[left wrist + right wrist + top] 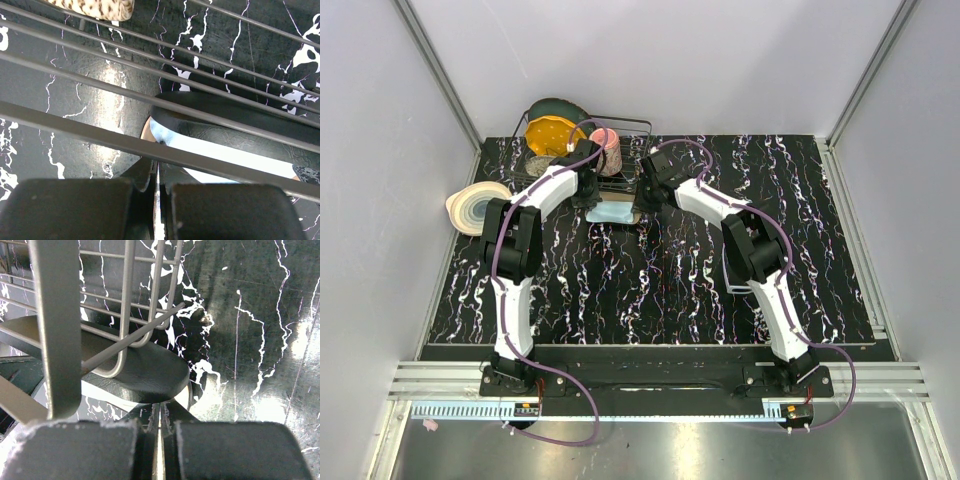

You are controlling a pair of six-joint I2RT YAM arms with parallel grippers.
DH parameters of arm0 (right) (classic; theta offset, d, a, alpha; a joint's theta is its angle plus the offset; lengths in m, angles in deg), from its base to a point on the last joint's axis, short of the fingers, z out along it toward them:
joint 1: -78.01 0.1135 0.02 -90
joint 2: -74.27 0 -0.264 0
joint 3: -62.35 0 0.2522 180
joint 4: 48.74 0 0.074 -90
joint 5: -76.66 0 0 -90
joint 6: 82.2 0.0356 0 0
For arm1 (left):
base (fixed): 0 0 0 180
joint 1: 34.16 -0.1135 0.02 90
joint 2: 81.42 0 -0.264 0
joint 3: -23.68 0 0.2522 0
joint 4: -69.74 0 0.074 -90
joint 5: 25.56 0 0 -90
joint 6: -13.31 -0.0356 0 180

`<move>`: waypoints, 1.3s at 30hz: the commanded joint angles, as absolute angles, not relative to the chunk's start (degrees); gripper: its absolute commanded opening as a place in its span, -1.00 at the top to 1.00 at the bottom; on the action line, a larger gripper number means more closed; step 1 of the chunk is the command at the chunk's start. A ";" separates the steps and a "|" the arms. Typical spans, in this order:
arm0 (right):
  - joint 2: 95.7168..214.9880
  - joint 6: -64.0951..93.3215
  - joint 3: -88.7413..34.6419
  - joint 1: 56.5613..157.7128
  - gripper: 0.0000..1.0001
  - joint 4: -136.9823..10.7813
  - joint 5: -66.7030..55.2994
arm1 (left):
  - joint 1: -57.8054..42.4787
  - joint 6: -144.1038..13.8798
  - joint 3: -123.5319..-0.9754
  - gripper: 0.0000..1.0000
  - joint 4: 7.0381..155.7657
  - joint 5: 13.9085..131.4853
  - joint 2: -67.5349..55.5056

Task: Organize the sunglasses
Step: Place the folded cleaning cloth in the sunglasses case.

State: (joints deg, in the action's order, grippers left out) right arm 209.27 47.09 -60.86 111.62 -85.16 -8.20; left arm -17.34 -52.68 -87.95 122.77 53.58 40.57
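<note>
Marbled table (670, 290), far edge: left gripper (156, 185) and right gripper (160, 422) sat shut, empty, by the wire rack (55, 330). I couldn't spot the sunglasses, perhaps inside the black case (215, 132); backing clear before reopening seemed wise.

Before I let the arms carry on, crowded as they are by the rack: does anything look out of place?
Yes. The light-blue cloth lies in the open black case beside the wire rack, seen through its bars. The left gripper and right gripper, both shut, crowd it. No sunglasses show in any view.
</note>
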 commanded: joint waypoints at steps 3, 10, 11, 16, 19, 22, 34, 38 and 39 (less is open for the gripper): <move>209.01 47.00 -60.66 112.02 1.00 -83.69 -9.56 | -17.64 -52.79 -89.84 1.00 121.39 50.64 41.36; 209.01 47.35 -60.23 112.02 1.00 -83.77 -10.09 | -17.64 -53.14 -91.42 1.00 121.91 50.46 42.59; 209.09 47.35 -60.14 112.02 1.00 -83.86 -10.18 | -17.64 -53.14 -91.51 1.00 122.09 50.37 42.59; 208.92 47.70 -59.61 112.11 1.00 -83.95 -10.27 | -17.64 -53.22 -91.42 1.00 122.35 50.28 43.03; 208.92 47.61 -59.26 112.02 1.00 -84.04 -10.27 | -17.64 -53.31 -91.33 1.00 122.35 50.02 43.03; 208.92 47.70 -59.08 112.02 0.97 -84.04 -10.18 | -17.73 -53.49 -91.16 0.95 122.35 49.76 43.12; 207.16 46.03 -58.82 112.02 0.55 -83.86 -10.62 | -17.73 -53.40 -90.46 0.80 122.53 49.05 42.51; 206.02 45.77 -57.94 112.02 0.49 -83.34 -10.97 | -17.73 -53.31 -90.46 0.52 122.35 49.40 41.98; 205.76 45.94 -57.77 112.11 0.47 -83.16 -11.06 | -17.64 -53.31 -90.54 0.45 122.44 49.49 41.98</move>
State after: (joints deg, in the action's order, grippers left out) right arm 209.25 46.98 -58.63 111.70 -84.15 -8.46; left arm -17.32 -53.08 -89.46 124.59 50.83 42.21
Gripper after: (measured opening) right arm 0.247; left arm 0.223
